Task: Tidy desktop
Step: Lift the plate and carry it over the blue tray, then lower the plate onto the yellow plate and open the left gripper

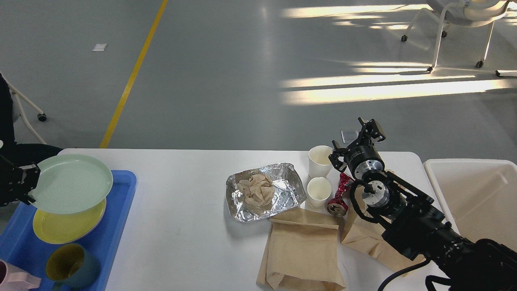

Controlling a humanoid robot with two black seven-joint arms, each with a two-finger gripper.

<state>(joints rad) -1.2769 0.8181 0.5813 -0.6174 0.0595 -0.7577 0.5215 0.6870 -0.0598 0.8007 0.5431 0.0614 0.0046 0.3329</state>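
The white desktop (pixel 190 242) spans the view. My left gripper (pixel 30 182) at the far left edge is shut on the rim of a pale green plate (pixel 70 184) and holds it above a yellow plate (pixel 66 224) in the blue tray (pixel 121 198). My right gripper (pixel 357 135) is open and empty, held above the desktop's far edge beside two white paper cups (pixel 320 161). A foil tray with crumpled paper (pixel 262 192), a crushed red can (pixel 339 194) and brown paper bags (pixel 303 250) lie on the desktop.
A dark cup (pixel 70 264) and a pink thing (pixel 12 279) sit in the blue tray. A cream-white bin (pixel 476 190) stands at the right of the desktop. A wheeled chair (pixel 464 24) stands far back on the grey floor.
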